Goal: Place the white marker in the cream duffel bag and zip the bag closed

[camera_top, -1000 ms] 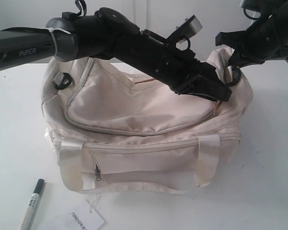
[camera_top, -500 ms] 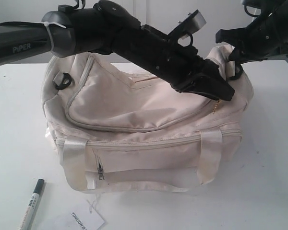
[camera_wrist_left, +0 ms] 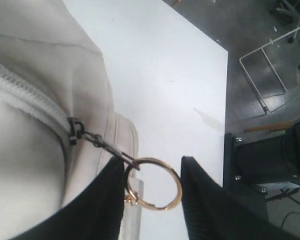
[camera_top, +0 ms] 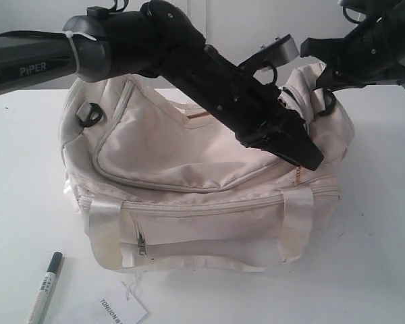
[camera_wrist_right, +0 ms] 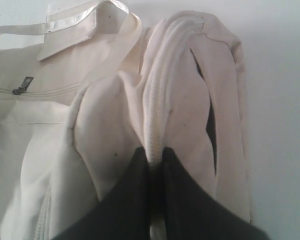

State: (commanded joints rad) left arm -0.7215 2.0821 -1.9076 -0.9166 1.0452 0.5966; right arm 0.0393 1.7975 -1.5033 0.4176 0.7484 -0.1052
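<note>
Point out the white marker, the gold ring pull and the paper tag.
white marker (camera_top: 46, 286): exterior view, on the printed barrel just below the dark cap.
gold ring pull (camera_wrist_left: 175, 175): left wrist view, on the ring's metal rim.
paper tag (camera_top: 123, 311): exterior view, on the printed face.

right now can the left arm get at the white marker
Probably not without letting go first: the left hand is busy at the gold ring pull on the cream duffel bag. The white marker itself lies uncovered on the table.
</note>
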